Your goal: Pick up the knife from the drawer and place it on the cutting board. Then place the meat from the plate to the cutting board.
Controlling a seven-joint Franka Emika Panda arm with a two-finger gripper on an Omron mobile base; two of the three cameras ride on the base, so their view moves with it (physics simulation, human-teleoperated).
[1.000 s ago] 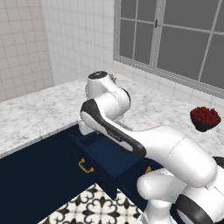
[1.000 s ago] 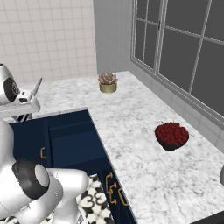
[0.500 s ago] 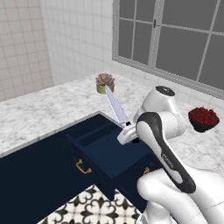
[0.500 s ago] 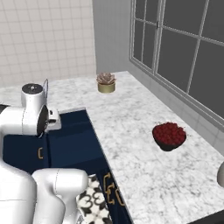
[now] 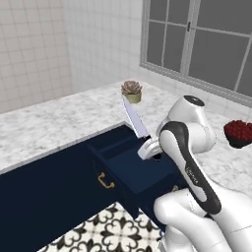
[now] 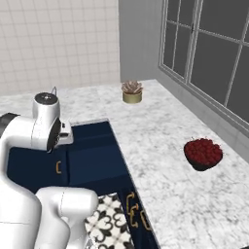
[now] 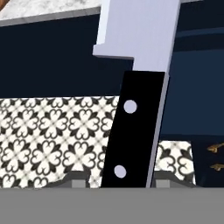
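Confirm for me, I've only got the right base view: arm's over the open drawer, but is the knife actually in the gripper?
Observer: Yes. In the hand view the knife stands with its black handle between the fingertips of the gripper.
Operator: Which way is the blade pointing?
Observer: In the left base view the blade rises up and away from the gripper, toward the potted plant on the counter.
Operator: Is the knife out of the drawer?
Observer: Yes. The left base view shows it held above the open drawer, touching nothing there.
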